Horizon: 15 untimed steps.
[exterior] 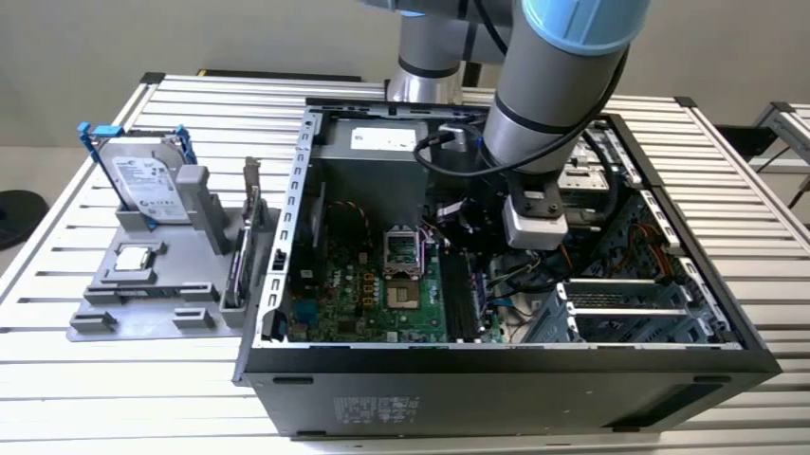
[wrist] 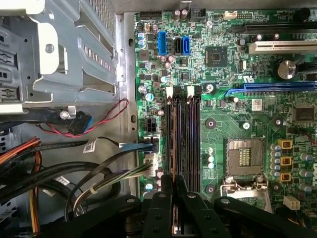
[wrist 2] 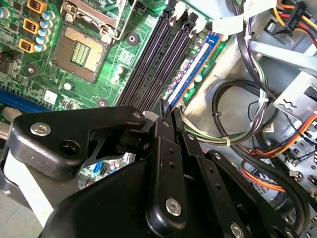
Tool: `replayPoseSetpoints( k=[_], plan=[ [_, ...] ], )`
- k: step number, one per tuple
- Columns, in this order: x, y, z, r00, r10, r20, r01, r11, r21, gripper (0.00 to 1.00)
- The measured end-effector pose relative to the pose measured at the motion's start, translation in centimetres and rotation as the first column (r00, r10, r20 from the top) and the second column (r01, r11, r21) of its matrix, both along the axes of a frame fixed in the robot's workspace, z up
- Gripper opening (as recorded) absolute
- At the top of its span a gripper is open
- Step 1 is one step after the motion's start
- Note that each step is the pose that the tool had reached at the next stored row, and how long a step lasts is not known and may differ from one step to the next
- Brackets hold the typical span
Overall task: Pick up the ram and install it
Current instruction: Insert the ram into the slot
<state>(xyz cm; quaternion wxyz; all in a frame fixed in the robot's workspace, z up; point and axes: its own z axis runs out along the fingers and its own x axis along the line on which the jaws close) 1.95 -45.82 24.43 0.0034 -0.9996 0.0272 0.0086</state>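
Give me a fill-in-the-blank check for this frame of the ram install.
1. The pincer is ___ on the ram.
2. The CPU socket beside the memory slots is ___.
3. The hard drive stands outside the computer case, on the exterior view's ___.
Missing: shut; empty; left.

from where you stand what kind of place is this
Probably a robotics lab bench for PC assembly: an open computer case lies on a slatted metal table, spare parts wait in a grey fixture, and the gripper works over the motherboard.
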Motion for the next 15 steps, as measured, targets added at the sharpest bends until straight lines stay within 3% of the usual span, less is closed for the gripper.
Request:
replayPoseSetpoints(
  k=[15],
  plan=[
    [0.09,-0.41,-0.82,1.0,0.004,0.0,-0.004,1.0,0.0001,0.0]
  ],
)
